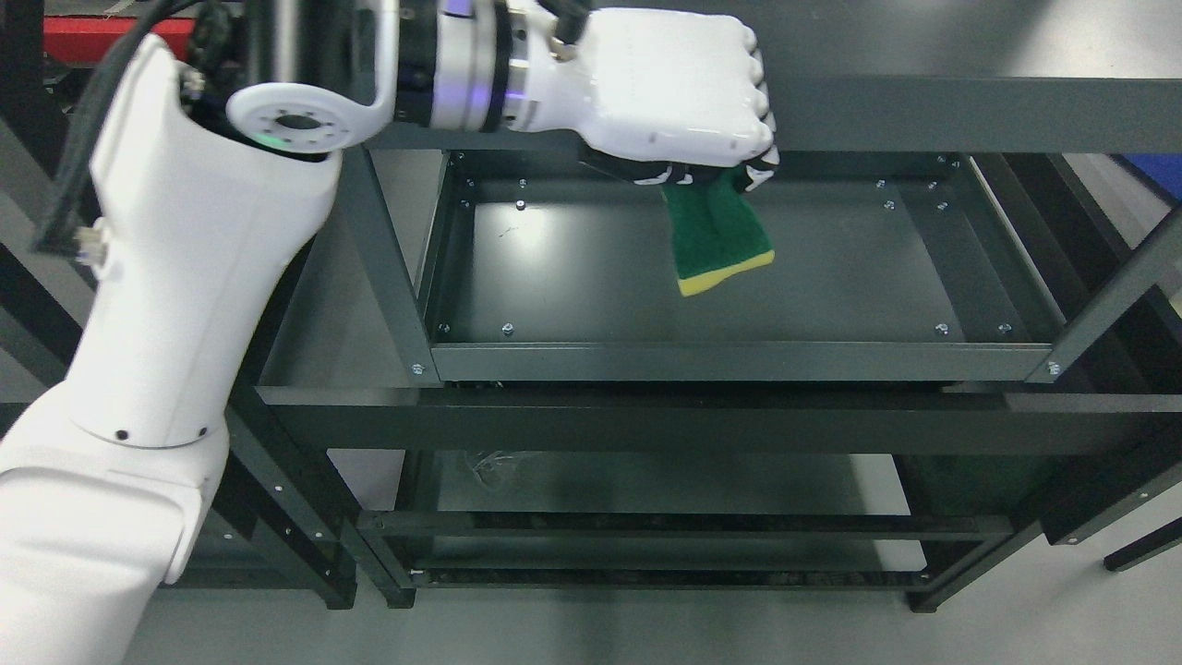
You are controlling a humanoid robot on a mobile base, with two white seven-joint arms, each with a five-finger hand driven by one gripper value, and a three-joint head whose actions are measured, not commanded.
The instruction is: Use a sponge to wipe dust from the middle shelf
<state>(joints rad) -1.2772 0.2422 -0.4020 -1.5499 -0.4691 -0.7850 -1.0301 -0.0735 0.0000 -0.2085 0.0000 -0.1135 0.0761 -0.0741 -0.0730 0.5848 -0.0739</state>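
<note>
Over the middle shelf [600, 277] of the dark metal rack, the left hand [679, 92] is clenched on the sponge [716, 240], which hangs green-side up toward the shelf's rear, seemingly poised for wiping.

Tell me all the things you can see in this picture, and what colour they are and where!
sponge: one, green with a yellow layer at its lower edge, hanging from the hand over the shelf tray
shelf rack: one, dark grey metal, filling most of the picture
middle shelf: one tray, dark grey, centre, with a bright patch of light at its back left
lower shelf: one, dark with a pale area, below the front rails
floor: grey, along the bottom
red thing: one, top left corner, too hidden to name
blue thing: one, right edge, mostly out of view
left arm: one, white, coming in from the left
left hand: one, white, top centre, closed on the sponge
</note>
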